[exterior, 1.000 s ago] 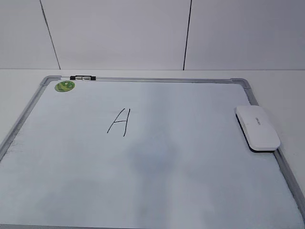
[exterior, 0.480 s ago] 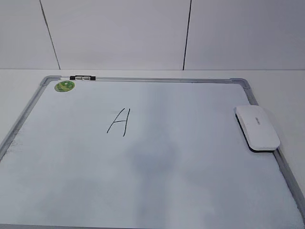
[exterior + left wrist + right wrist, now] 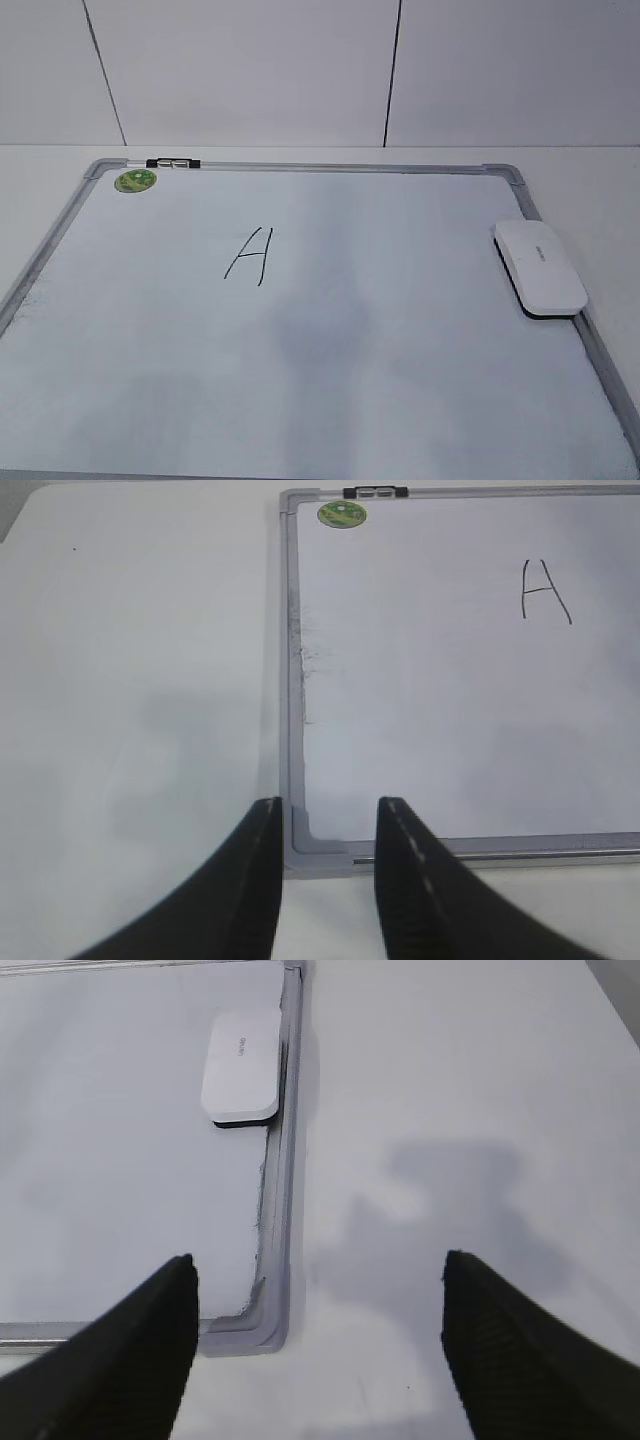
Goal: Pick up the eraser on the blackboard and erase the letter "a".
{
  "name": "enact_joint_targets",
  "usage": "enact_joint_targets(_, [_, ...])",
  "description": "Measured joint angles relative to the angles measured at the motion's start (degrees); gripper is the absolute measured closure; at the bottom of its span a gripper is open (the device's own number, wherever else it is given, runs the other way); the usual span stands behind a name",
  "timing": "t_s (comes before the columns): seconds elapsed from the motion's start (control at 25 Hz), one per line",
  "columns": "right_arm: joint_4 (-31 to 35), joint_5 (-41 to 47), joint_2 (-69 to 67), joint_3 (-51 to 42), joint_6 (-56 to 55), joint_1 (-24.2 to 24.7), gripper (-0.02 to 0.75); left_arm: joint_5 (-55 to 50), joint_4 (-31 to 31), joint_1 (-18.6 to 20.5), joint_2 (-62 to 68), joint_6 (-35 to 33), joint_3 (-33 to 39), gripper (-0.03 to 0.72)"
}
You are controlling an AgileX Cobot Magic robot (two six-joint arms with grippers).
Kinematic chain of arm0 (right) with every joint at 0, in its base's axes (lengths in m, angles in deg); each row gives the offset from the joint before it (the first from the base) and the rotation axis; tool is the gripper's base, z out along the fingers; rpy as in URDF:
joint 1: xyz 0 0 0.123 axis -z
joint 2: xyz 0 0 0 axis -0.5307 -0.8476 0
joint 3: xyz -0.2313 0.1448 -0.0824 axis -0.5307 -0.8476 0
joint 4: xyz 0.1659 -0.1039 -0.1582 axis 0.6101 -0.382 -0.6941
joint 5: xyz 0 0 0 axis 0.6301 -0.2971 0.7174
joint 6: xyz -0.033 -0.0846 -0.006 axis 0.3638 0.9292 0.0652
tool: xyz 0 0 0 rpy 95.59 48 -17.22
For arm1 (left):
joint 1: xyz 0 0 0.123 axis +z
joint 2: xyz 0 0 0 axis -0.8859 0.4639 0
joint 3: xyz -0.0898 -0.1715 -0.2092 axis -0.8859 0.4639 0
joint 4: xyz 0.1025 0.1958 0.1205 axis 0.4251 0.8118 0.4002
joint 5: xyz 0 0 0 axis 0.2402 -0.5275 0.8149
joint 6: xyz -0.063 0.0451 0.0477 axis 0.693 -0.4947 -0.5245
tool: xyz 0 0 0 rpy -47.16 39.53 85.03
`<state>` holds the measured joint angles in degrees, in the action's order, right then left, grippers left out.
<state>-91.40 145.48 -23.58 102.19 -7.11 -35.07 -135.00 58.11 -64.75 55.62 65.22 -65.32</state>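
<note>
The blackboard (image 3: 330,168) is a white dry-erase board with a grey frame, lying flat on the table. The eraser (image 3: 540,268), a white rounded block, lies on the board's right edge; it also shows in the right wrist view (image 3: 242,1068). A tall angular capital "A" (image 3: 250,256) is drawn left of the board's middle. No small lowercase "a" shows in any view. My left gripper (image 3: 329,805) is open and empty above the board's near left corner. My right gripper (image 3: 318,1257) is wide open and empty above the near right corner, well short of the eraser.
A green round sticker (image 3: 135,181) sits in the board's far left corner, beside a small black clip (image 3: 173,163) on the top frame. White table surrounds the board, and a white panelled wall stands behind it. Neither arm shows in the exterior view.
</note>
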Motion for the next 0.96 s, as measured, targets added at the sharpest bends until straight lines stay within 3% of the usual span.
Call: enact_joint_targets(0.96, [0.0, 0.0, 0.0, 0.0, 0.0, 1.7, 0.157, 0.0, 0.0, 0.5, 0.0, 0.0, 0.0, 0.453])
